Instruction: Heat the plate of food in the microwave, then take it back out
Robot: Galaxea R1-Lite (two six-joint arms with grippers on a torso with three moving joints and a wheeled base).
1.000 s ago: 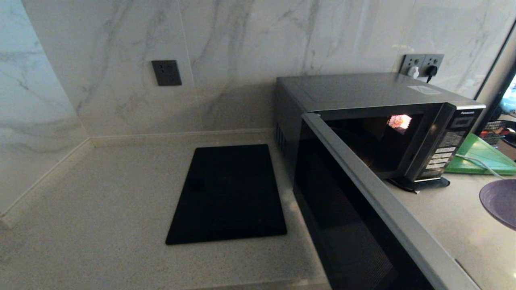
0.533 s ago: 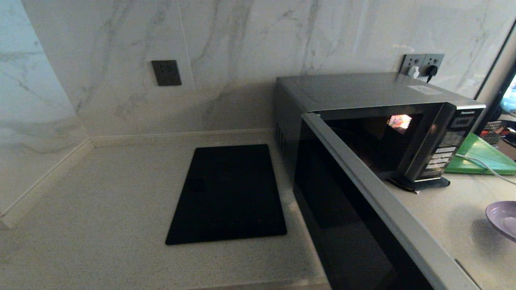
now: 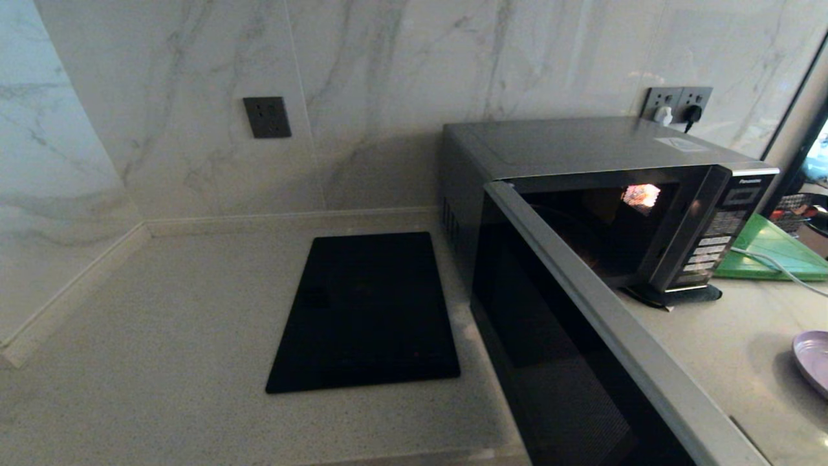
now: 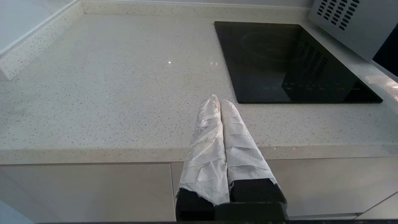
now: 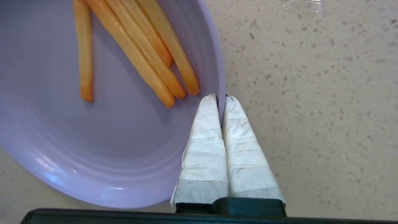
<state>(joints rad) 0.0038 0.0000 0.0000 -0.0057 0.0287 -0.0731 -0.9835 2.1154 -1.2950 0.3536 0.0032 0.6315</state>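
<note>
I'm lowering the plate (image 5: 102, 133) toward the counter (image 5: 311, 93); right hand (image 5: 221, 99) pinching its rim (keeping it level), left hand (image 4: 217, 104) pressed together.

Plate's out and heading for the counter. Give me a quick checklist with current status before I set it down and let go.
1. Grip: right gripper has its jaws closed on the rim of the plate of food: ok.
2. Food: fries lie inside the plate, none over the rim: ok.
3. Landing spot: bare countertop beside the plate: ok.
4. Plate touching the counter: cannot tell.
5. Microwave door closed: not ok, it stands wide open.
6. Left gripper out of the way, jaws closed by the cooktop: ok.
</note>
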